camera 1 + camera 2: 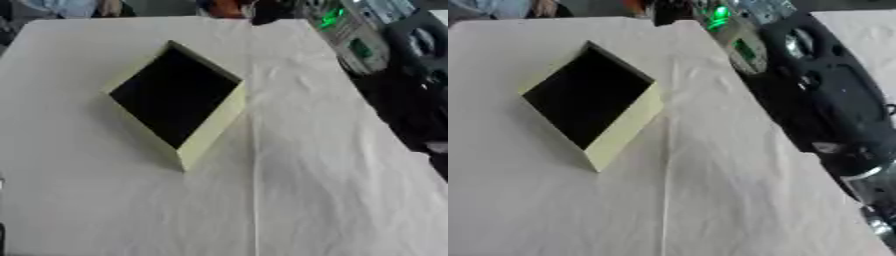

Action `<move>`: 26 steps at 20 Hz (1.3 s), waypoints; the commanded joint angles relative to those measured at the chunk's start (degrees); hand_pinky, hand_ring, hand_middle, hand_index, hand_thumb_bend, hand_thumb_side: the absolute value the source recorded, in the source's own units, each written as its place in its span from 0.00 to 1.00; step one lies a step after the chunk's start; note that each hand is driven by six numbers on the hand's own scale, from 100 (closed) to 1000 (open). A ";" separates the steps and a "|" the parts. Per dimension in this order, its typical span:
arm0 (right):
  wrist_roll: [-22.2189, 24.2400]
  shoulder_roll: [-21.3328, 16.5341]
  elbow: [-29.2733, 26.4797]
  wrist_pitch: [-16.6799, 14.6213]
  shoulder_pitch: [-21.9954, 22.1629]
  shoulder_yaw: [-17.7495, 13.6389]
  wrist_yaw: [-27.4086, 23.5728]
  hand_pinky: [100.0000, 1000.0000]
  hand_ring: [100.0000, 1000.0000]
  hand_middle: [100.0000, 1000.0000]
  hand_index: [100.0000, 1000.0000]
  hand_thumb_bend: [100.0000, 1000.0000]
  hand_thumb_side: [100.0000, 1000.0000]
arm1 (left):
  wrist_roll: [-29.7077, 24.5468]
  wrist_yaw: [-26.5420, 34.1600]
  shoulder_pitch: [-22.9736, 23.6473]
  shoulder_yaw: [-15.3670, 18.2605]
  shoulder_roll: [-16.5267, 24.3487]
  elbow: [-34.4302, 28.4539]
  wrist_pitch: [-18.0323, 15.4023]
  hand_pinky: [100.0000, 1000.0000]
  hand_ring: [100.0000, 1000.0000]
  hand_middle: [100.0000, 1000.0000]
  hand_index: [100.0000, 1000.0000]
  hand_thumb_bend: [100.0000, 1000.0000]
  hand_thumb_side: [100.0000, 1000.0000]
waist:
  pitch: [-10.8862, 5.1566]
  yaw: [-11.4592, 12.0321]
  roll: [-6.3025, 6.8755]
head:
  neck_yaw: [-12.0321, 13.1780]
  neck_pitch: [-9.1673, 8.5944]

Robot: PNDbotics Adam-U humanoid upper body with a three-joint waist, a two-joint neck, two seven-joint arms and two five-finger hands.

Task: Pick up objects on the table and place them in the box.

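A pale yellow box [210, 125] sat on the surface [332, 190], a bit left of the middle, turned so one corner pointed near. Its inside looked dark. A white cloth [710, 200] with a long fold covered the surface. Neither hand showed clearly, so I could not tell how they were.

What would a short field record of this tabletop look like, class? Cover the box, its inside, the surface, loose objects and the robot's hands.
box: pale yellow box, open top, set cornerwise, left of centre
inside of box: dark, contents cannot be made out
surface: table under a white cloth with a crease running front to back
loose objects on cloth: none visible
robot's hands: neither clearly in view, state cannot be made out
right of table: dark robot arm with a green light
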 commanded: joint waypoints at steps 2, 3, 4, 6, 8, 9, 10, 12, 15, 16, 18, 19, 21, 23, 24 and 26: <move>2.28 2.84 -1.31 0.01 -2.03 1.64 -1.68 0.72 0.73 0.40 0.56 0.00 0.00 | -0.32 0.19 -0.60 -0.04 0.78 -1.12 -0.09 0.58 0.62 0.69 0.74 0.00 0.62 | -1.37 0.36 0.10 | -0.53 -0.29; 2.69 3.62 -0.85 -0.02 -2.09 2.12 -1.92 0.72 0.72 0.39 0.56 0.00 0.00 | -0.36 0.22 -0.62 -0.04 0.76 -1.12 -0.11 0.58 0.62 0.69 0.74 0.00 0.62 | -1.35 0.45 0.10 | -0.61 -0.31; 2.96 4.34 -0.41 0.00 -2.05 2.45 -2.21 0.71 0.72 0.39 0.56 0.00 0.00 | -0.37 0.26 -0.65 -0.05 0.74 -1.12 -0.12 0.58 0.62 0.69 0.74 0.00 0.62 | -1.34 0.55 0.10 | -0.66 -0.33; 3.25 5.35 0.41 -0.14 -2.01 3.15 -2.50 0.71 0.72 0.39 0.56 0.00 0.00 | -0.42 0.31 -0.67 -0.06 0.70 -1.12 -0.12 0.58 0.62 0.69 0.74 0.00 0.62 | -1.32 0.69 0.08 | -0.75 -0.32; 3.52 6.25 1.42 -0.27 -1.93 3.80 -2.83 0.70 0.72 0.39 0.56 0.00 0.00 | -0.47 0.35 -0.71 -0.08 0.64 -1.12 -0.12 0.58 0.62 0.69 0.74 0.00 0.62 | -1.31 0.80 0.03 | -0.85 -0.31; 3.60 6.65 1.92 -0.33 -1.85 4.06 -3.01 0.70 0.72 0.39 0.56 0.00 0.00 | -0.50 0.38 -0.74 -0.09 0.62 -1.12 -0.11 0.58 0.62 0.70 0.74 0.00 0.62 | -1.30 0.84 0.02 | -0.88 -0.34; 3.68 7.00 2.43 -0.39 -1.72 4.30 -3.17 0.70 0.72 0.39 0.56 0.00 0.00 | -0.54 0.40 -0.77 -0.11 0.60 -1.12 -0.10 0.58 0.62 0.70 0.74 0.00 0.62 | -1.30 0.89 0.01 | -0.88 -0.35; 3.80 7.51 3.55 -0.52 -1.40 4.68 -3.43 0.70 0.72 0.39 0.56 0.00 0.00 | -0.57 0.38 -0.80 -0.10 0.59 -1.12 -0.10 0.58 0.62 0.69 0.74 0.00 0.62 | -1.30 1.01 0.00 | -0.92 -0.34; 3.53 7.99 5.51 -0.76 -0.80 4.90 -3.41 0.69 0.72 0.39 0.56 0.00 0.00 | -0.58 0.42 -0.79 -0.12 0.54 -1.12 -0.08 0.58 0.62 0.70 0.73 0.00 0.62 | -1.29 1.14 0.01 | -0.95 -0.38; 3.36 8.14 6.15 -0.90 -0.61 4.89 -3.35 0.69 0.72 0.39 0.56 0.00 0.00 | -0.60 0.44 -0.80 -0.13 0.52 -1.12 -0.08 0.58 0.62 0.70 0.73 0.00 0.62 | -1.28 1.16 0.01 | -0.95 -0.41; 3.06 8.52 7.49 -1.30 -0.21 4.92 -3.28 0.69 0.72 0.39 0.56 0.00 0.00 | -0.64 0.49 -0.85 -0.17 0.49 -1.12 -0.09 0.58 0.62 0.70 0.73 0.00 0.62 | -1.26 1.21 0.04 | -0.94 -0.44; 2.94 8.75 8.15 -1.61 -0.02 4.99 -3.22 0.69 0.72 0.40 0.56 0.00 0.00 | -0.67 0.51 -0.86 -0.19 0.46 -1.12 -0.09 0.58 0.62 0.70 0.73 0.00 0.62 | -1.24 1.23 0.06 | -0.94 -0.45; 2.91 9.27 9.45 -2.29 0.32 5.23 -3.13 0.69 0.72 0.40 0.56 0.00 0.00 | -0.72 0.56 -0.87 -0.21 0.41 -1.12 -0.07 0.57 0.62 0.70 0.73 0.00 0.62 | -1.21 1.27 0.10 | -1.04 -0.49; 3.14 9.95 10.80 -3.20 0.65 5.61 -3.10 0.69 0.72 0.40 0.56 0.00 0.00 | -0.77 0.61 -0.90 -0.25 0.35 -1.12 -0.05 0.57 0.62 0.70 0.73 0.00 0.62 | -1.17 1.34 0.13 | -1.14 -0.49; 3.31 10.27 11.45 -3.68 0.79 5.79 -3.06 0.69 0.72 0.40 0.56 0.00 0.00 | -0.80 0.64 -0.92 -0.27 0.33 -1.12 -0.06 0.57 0.62 0.70 0.73 0.00 0.62 | -1.15 1.38 0.14 | -1.15 -0.49; 3.84 10.89 12.75 -4.76 1.06 6.14 -3.10 0.70 0.72 0.40 0.57 0.00 0.00 | -0.81 0.70 -0.95 -0.27 0.29 -1.12 -0.05 0.57 0.62 0.70 0.73 0.00 0.62 | -1.10 1.46 0.14 | -1.21 -0.51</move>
